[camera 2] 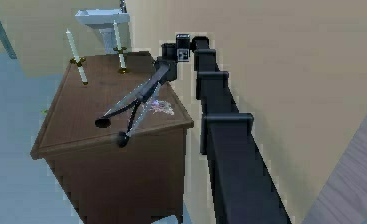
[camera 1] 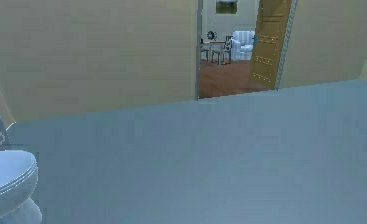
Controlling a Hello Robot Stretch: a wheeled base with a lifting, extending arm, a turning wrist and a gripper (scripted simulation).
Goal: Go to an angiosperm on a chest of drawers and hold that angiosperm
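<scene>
A brown chest of drawers (camera 2: 101, 150) stands in the arm side view's left half. On its top near the right edge lies a small pale lilac thing (camera 2: 158, 108), too small to name. My arm's dark bar (camera 2: 231, 150) rises along the wall. The gripper (camera 2: 111, 131) reaches down and left over the top, its two thin fingers (camera 2: 131, 100) running just beside the pale thing. I cannot tell whether it holds anything, or whether it touches the pale thing.
Two white candles (camera 2: 79, 65) (camera 2: 119, 55) stand at the back of the chest's top, with a white basin (camera 2: 99, 18) behind them. In the forward view, a white toilet (camera 1: 11, 180) is at lower left. An open doorway (camera 1: 231, 50) with a wooden door (camera 1: 271, 40) shows a white armchair (camera 1: 243, 42).
</scene>
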